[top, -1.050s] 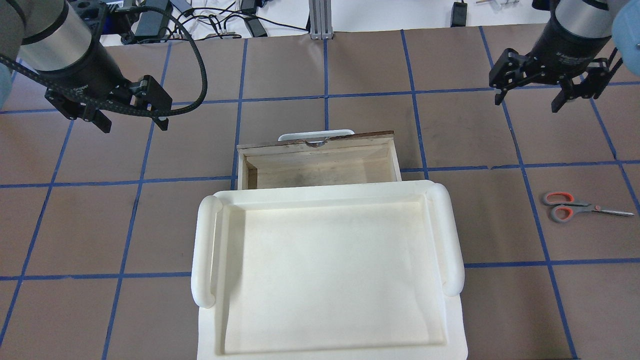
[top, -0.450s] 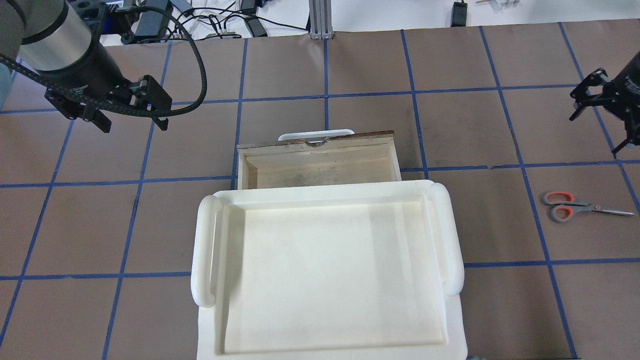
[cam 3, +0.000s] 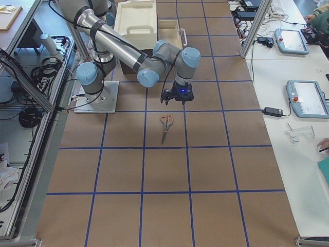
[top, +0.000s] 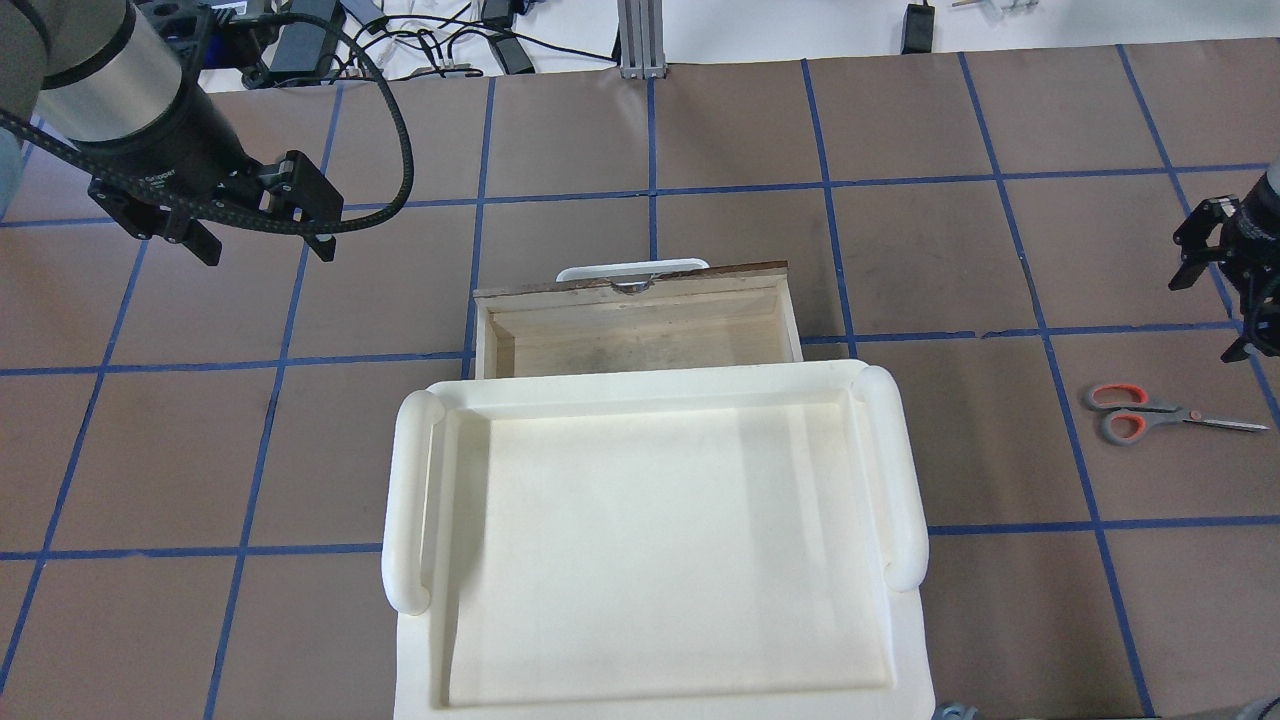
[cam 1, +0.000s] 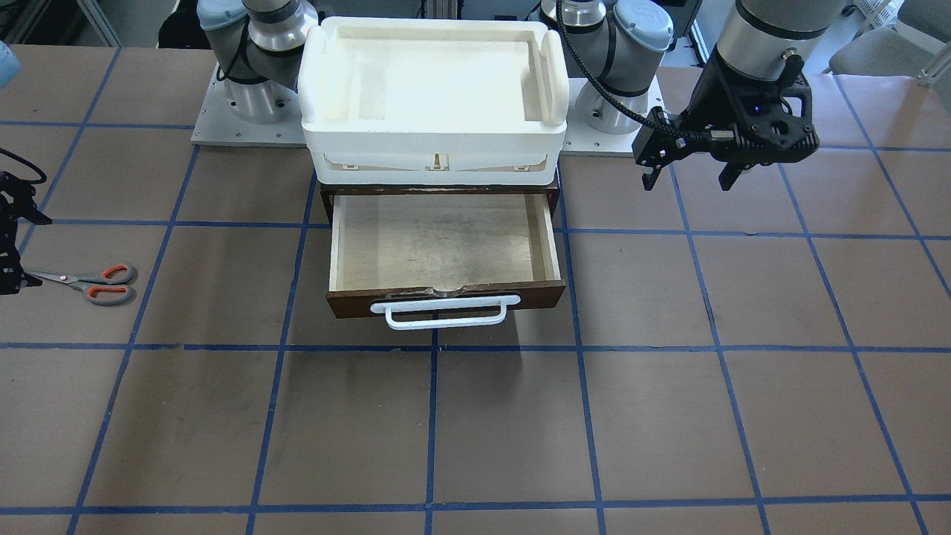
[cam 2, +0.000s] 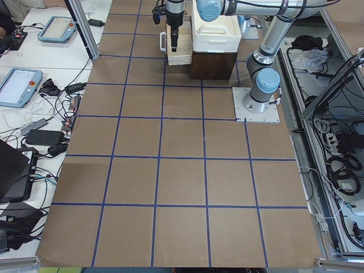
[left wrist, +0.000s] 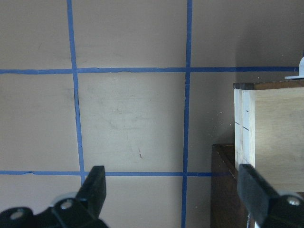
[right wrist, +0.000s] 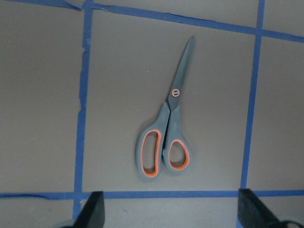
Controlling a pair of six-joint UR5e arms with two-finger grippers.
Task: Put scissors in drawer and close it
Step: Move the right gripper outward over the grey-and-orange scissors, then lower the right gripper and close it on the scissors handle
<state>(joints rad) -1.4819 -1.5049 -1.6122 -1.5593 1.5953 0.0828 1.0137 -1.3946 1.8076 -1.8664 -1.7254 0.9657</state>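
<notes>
Front-facing view: the left gripper (cam 1: 687,180) hangs with jaws spread wide, holding nothing. The drawer (cam 1: 438,241) stands pulled open off to its side, projecting from beneath the white tray (cam 1: 431,145).

Overhead view: the right gripper (top: 1207,320) is spread wide and empty. The scissors (top: 1160,412) lie flat on the table (top: 900,250) near it, untouched.

Right wrist view: the scissors, blades closed, lie below the gripper, handles toward its fingers (right wrist: 91,211).

Left wrist view: the drawer's side wall lies beneath one finger.
</notes>
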